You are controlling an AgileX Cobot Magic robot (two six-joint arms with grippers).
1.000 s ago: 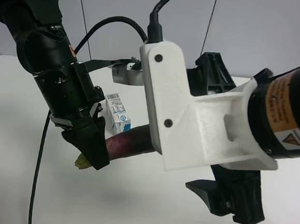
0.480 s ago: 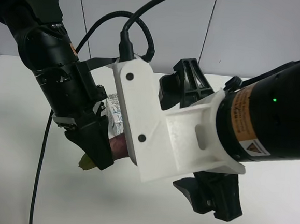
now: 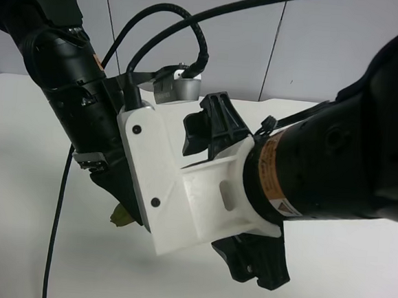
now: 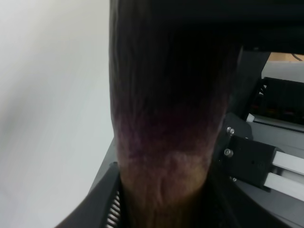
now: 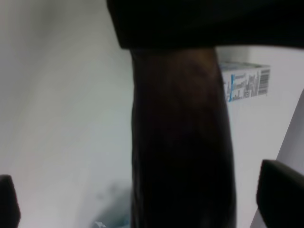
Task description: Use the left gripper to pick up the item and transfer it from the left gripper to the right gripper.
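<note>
Left gripper (image 3: 123, 197) is clamped on the eggplant (image 5: 180, 142) near its yellow-green end, holding it in the air above the table (image 3: 17, 176). Right gripper (image 3: 217, 185) is right up against it, with its jaws spread wide. The dark free end stands between them, touching neither, long axis crossing their closing line. A straight squeeze looks enough. Only the right wrist view shows this gap and the carton (image 5: 244, 80) beyond it; the exterior high view hides the eggplant behind the white mount (image 3: 149, 166) — all but its pale end
</note>
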